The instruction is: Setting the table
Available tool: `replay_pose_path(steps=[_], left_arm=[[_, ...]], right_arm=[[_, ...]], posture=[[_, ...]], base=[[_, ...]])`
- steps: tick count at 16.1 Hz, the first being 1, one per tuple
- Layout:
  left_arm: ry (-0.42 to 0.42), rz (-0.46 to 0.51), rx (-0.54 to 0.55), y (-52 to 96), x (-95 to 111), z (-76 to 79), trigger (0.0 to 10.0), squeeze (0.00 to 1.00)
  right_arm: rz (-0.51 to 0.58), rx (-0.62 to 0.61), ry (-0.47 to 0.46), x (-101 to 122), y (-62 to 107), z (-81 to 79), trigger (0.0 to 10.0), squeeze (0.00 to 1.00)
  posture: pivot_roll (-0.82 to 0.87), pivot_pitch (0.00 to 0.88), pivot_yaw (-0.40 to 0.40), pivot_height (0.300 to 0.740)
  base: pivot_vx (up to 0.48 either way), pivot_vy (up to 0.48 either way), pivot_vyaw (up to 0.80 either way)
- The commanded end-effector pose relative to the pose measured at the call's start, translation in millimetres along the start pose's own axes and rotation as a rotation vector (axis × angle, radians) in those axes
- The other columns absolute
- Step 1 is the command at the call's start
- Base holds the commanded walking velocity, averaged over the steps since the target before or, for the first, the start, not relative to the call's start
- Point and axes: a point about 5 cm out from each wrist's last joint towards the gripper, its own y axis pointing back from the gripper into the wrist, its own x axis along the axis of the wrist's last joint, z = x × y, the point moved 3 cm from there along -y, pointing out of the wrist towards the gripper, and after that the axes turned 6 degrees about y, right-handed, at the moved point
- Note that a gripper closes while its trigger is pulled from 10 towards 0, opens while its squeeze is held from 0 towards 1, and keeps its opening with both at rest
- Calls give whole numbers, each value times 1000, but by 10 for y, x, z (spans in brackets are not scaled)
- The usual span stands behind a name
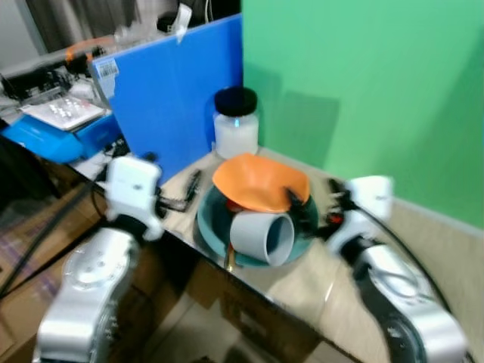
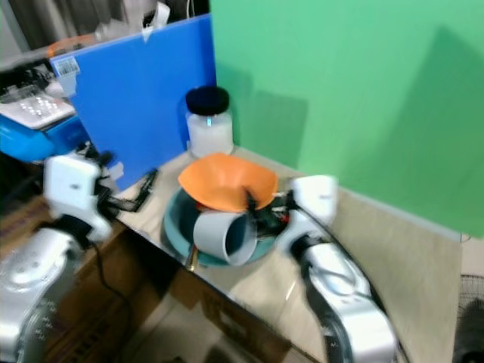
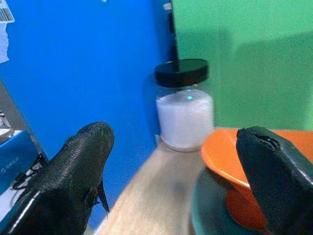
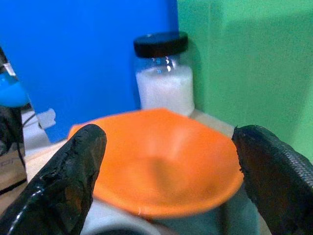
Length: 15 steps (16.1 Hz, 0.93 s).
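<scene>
We are at the start of unstacking the dishes. The orange bowl (image 1: pixel 259 181) sits tilted on the teal plate (image 1: pixel 208 224) at the table (image 1: pixel 318 280) edge, with a grey cup (image 1: pixel 263 237) lying on its side at the bowl's 6 o'clock and a white-filled jar (image 1: pixel 236 125) at its 12. Our right gripper (image 4: pixel 164 161) faces the bowl from 3 o'clock, fingers spread wide either side of it, touching nothing. Our left gripper (image 3: pixel 178 171) waits at 9 o'clock, fingers also apart and empty. Next, we judge, the right fingers must advance and close on the bowl's rim.
</scene>
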Motion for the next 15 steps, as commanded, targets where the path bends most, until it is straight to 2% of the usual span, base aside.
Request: replay_pose_path(steps=[1, 3, 5, 8, 10, 11, 12, 15], left_arm=[[5, 6, -29, -15, 15, 65, 10000, 0], [-1, 2, -48, -24, 8, 71, 10000, 0], [-21, 0, -72, -63, 17, 42, 10000, 0], [-87, -43, -104, -135, -52, -66, 10000, 0], [-106, -62, -123, -172, -79, -116, 10000, 0], [-127, -76, -147, -182, -95, -133, 10000, 0], [-137, -84, -172, -179, -102, -129, 10000, 0], [-136, -99, -269, -123, -128, -52, 10000, 0]], right_arm=[[-3, -29, 9, 9, 8, 83, 10000, 1000], [-18, -37, 0, 35, -48, 117, 10000, 1000], [-53, -20, -84, 106, -201, 167, 10000, 1000], [-274, -31, -191, -64, -360, 277, 10000, 1000], [-340, -18, -279, -88, -416, 304, 10000, 1000], [-385, -14, -324, -88, -457, 325, 10000, 859], [-426, -23, -358, -92, -483, 357, 10000, 0], [-512, -6, -449, -59, -518, 394, 10000, 0]], posture=[[159, 0, 41, 740], [152, 0, 45, 740], [146, 0, 51, 740], [137, 0, 58, 740], [136, 0, 57, 740], [134, 0, 57, 740], [134, 0, 54, 740], [136, 0, 47, 740]], base=[[315, 0, 0], [157, 0, 0], [0, 0, 0], [0, 0, 0], [0, 0, 0], [0, 0, 0], [0, 0, 0], [0, 0, 0]])
